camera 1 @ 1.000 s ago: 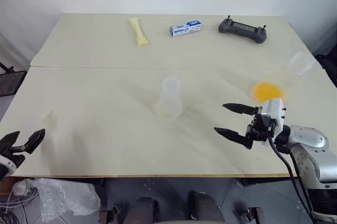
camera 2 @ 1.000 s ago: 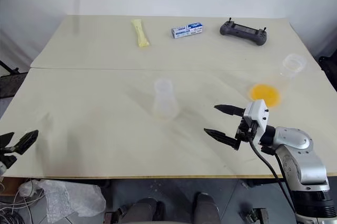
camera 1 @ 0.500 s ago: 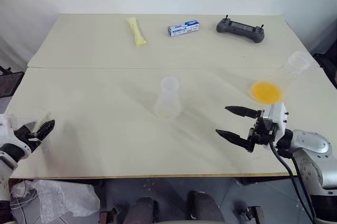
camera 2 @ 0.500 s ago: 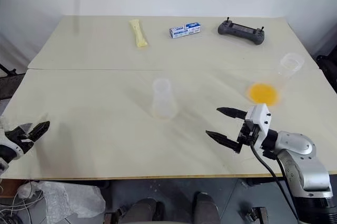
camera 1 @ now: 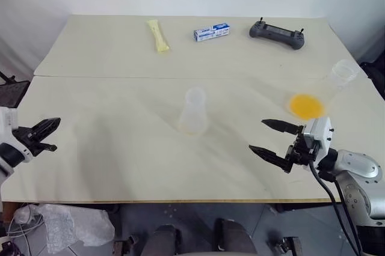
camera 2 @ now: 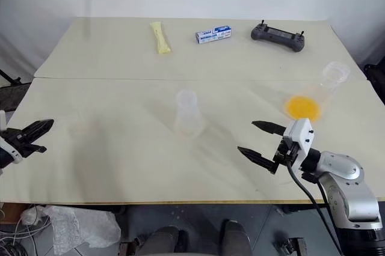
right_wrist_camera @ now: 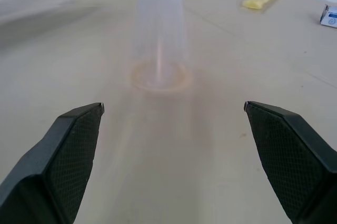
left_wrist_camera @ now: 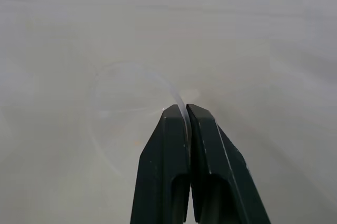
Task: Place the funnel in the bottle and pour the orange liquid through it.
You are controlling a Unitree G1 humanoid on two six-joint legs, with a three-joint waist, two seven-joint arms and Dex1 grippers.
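Two grippers sit nearest me: my left gripper (left_wrist_camera: 186, 109) has its fingers pressed together on the thin rim of the clear funnel (left_wrist_camera: 134, 116), off the table's (camera 1: 108, 160) left edge, while my right gripper (camera 1: 272, 137) is spread wide and empty. Mid-table stands the bottle (camera 1: 194, 110). Right of it, the orange liquid (camera 1: 305, 105) pools in a flask (camera 1: 334, 82). Farthest are a yellow packet (camera 1: 157, 35), a controller (camera 1: 277, 32) and a blue-and-white box (camera 1: 212, 31) whose lettering I can't read.
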